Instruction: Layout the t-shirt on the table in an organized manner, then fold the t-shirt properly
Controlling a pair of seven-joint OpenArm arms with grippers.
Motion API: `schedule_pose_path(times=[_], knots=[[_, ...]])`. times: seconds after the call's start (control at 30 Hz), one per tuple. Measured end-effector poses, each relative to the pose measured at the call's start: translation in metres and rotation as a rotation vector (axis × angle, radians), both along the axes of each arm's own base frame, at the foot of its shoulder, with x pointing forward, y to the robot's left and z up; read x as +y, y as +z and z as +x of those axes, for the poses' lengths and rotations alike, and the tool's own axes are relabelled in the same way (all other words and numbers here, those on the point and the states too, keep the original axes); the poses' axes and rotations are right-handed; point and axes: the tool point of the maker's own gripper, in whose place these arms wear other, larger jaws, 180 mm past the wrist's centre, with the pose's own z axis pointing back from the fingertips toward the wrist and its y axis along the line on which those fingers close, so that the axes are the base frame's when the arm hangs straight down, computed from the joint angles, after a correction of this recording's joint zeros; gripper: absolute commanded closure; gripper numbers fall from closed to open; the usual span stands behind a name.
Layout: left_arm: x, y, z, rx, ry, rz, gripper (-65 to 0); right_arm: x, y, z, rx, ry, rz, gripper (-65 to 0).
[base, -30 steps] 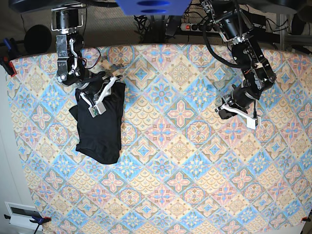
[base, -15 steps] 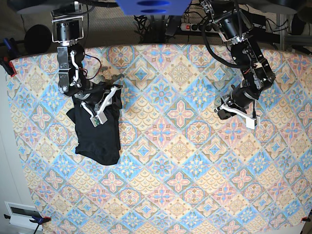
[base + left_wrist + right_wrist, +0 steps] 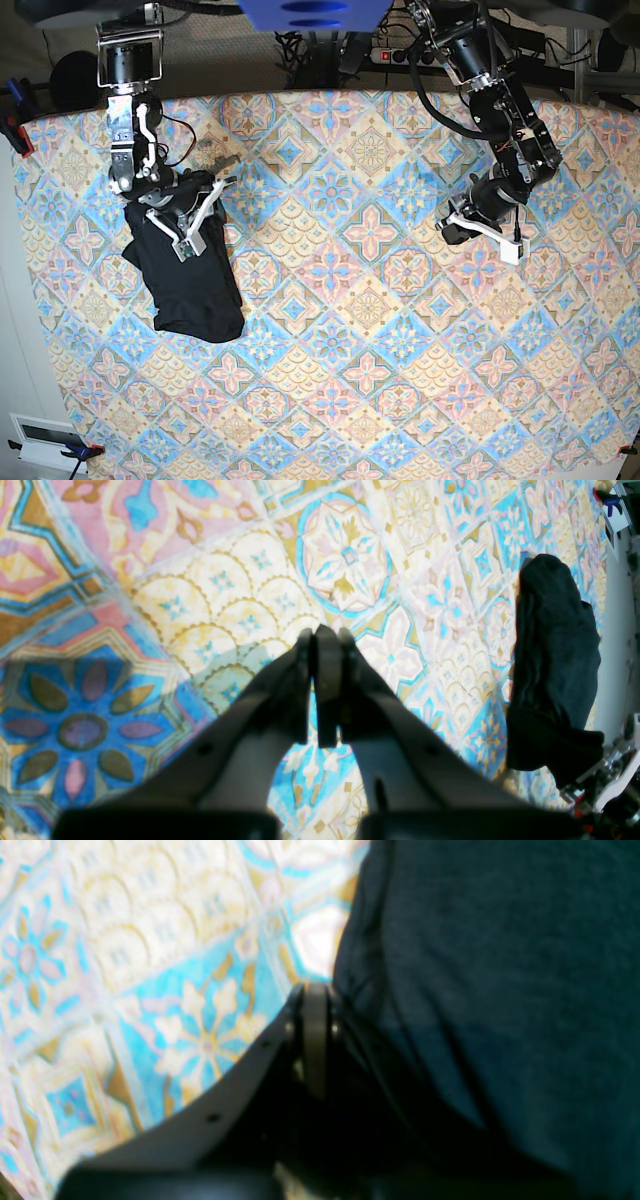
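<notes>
The black t-shirt (image 3: 187,275) lies bunched in a narrow strip on the counter (image 3: 370,330), near its left edge in the base view. Its long axis runs from the counter's far side toward the near side, leaning slightly right at the near end. The two ends are about equally wide; the far end lies under the right hand (image 3: 192,218).

Right hand: its fingers are pressed together at the far end of the t-shirt. The right wrist view shows the closed tips at the fabric's edge with dark cloth bulging beside them, so it appears to pinch the t-shirt (image 3: 500,965).

Left hand (image 3: 480,225): well apart from the t-shirt, over the counter's right half. In the left wrist view its fingers (image 3: 325,680) are fully together with nothing between them, above bare patterned cloth.
</notes>
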Motion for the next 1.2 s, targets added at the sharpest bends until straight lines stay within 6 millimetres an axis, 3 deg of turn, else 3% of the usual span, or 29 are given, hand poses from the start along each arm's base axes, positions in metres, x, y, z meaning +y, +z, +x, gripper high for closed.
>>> schedule_pose_path(times=[0.1,0.33,0.47,0.63,0.8,0.93,1.1,1.2], knots=[[0.0,0.0,0.0,0.001,0.0,0.0,-0.2,0.004,0.018,-0.002,-0.048,0.016,-0.019,0.0],[0.004,0.015,-0.009,-0.036,-0.002,0.047,-0.2,0.035,0.06,-0.038,-0.144,0.109,-0.002,0.0],[0.007,0.008,-0.026,-0.007,-0.003,0.062,-0.2,0.04,0.066,-0.057,-0.154,0.115,0.009,0.0],[0.025,0.008,-0.068,0.031,-0.009,0.154,-0.2,-0.006,0.051,-0.094,-0.069,-0.053,0.031,0.0],[0.029,0.007,-0.11,0.076,-0.011,0.193,-0.2,-0.059,0.056,-0.13,0.0,-0.271,0.136,0.0],[0.052,-0.012,-0.157,0.206,0.039,0.226,-0.2,-0.1,0.066,-0.149,0.012,-0.394,0.132,0.0],[0.078,-0.02,-0.203,0.302,0.1,0.265,-0.2,-0.11,0.06,-0.174,0.065,-0.422,0.108,0.0],[0.089,-0.025,-0.239,0.39,0.117,0.288,-0.2,-0.118,0.045,-0.211,0.173,-0.419,0.03,0.0]])
